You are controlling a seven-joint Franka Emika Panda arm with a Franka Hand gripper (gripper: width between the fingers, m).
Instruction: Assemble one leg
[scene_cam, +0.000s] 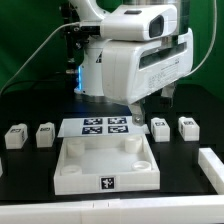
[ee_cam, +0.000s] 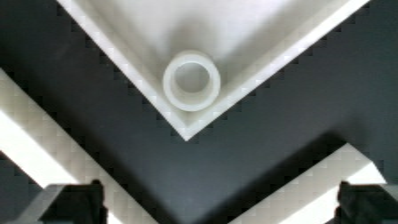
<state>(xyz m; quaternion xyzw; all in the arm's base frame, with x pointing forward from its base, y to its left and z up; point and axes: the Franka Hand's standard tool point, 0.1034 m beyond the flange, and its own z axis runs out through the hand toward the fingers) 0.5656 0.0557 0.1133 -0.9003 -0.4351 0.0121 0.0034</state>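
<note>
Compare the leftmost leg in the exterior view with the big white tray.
Size: the leg is far smaller than the tray. Shape: the leg is a compact block; the tray is a wide square with raised walls and round sockets. Place: the leg stands at the exterior view's far left; the tray lies at front centre. Both are white, carry a black-and-white tag, and rest on the black table.

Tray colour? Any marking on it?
White tray; black-and-white square tag on its near wall. Best in exterior view.
</note>
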